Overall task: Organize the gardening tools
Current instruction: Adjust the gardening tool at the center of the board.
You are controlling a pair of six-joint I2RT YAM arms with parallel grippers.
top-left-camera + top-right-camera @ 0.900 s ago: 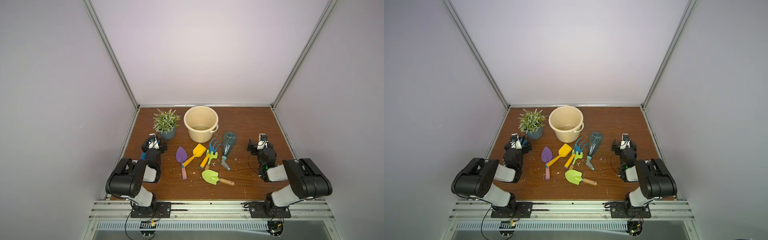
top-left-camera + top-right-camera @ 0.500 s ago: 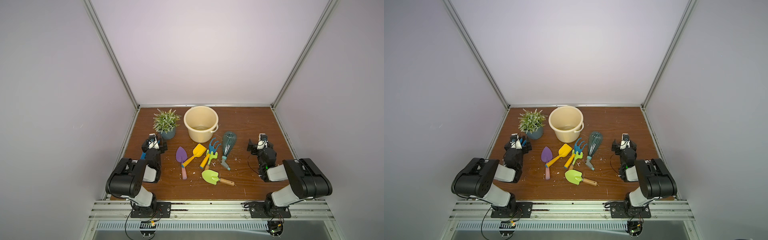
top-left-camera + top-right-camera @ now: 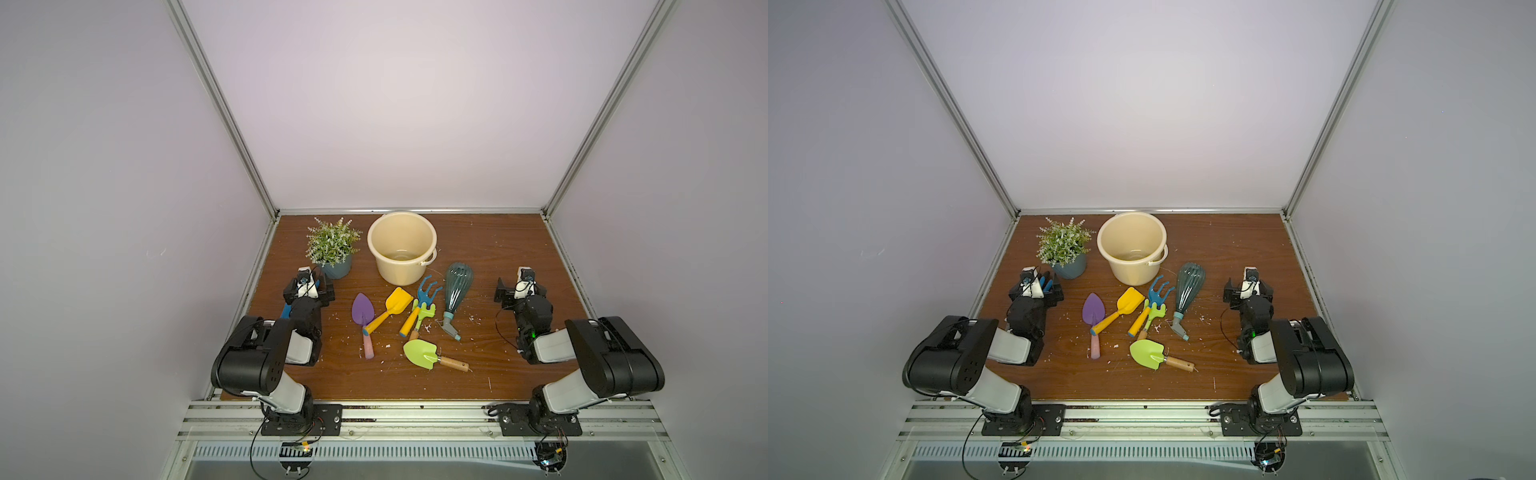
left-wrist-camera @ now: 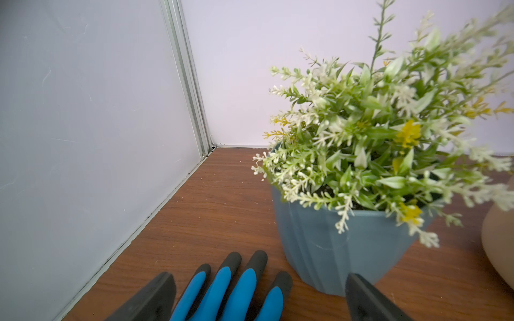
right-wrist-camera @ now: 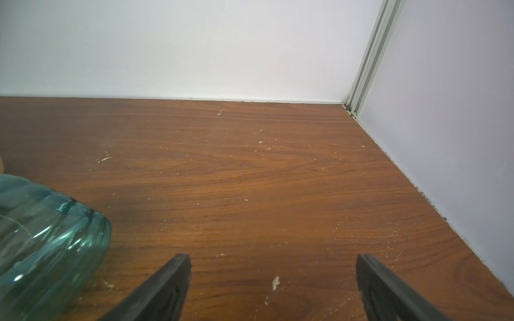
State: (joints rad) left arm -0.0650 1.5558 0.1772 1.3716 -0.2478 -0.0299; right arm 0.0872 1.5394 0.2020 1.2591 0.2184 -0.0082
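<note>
The gardening tools lie mid-table in both top views: purple trowel (image 3: 362, 309), yellow trowel (image 3: 397, 301), blue rake (image 3: 428, 289), lime-green rake (image 3: 426, 311), lime-green trowel (image 3: 420, 353) and a teal spray bottle (image 3: 457, 286) on its side. My left gripper (image 3: 309, 286) rests low at the table's left, open, its fingers straddling the fingertips of a blue-and-grey glove (image 4: 222, 286) without closing on them. My right gripper (image 3: 517, 286) sits low at the right, open over bare wood (image 5: 272, 261), with the spray bottle (image 5: 41, 236) off to one side.
A cream bucket (image 3: 395, 274) stands at the back centre. A potted green plant (image 3: 332, 245) stands left of it, close ahead of the left gripper (image 4: 260, 280). White crumbs dot the wooden table (image 3: 498, 245). Walls close in the left, right and back.
</note>
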